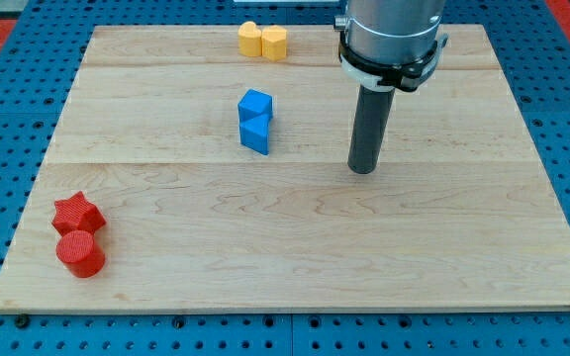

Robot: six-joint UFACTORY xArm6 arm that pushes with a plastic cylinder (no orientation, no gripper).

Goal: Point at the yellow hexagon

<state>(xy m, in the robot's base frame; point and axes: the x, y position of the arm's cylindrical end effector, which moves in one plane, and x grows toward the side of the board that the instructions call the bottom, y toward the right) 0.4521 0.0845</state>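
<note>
The yellow hexagon [275,44] sits near the board's top edge, touching a second yellow block [251,39] with a rounded lobed shape on its left. My tip [363,169] rests on the board right of centre, well below and to the right of the yellow hexagon. The dark rod rises from it to the grey arm head [391,40] at the view's top.
Two blue blocks are together left of my tip: a blue cube-like block [256,105] and a blue wedge-like block [256,133] just below it. A red star [77,213] and a red cylinder [81,253] sit at the wooden board's [295,247] lower left.
</note>
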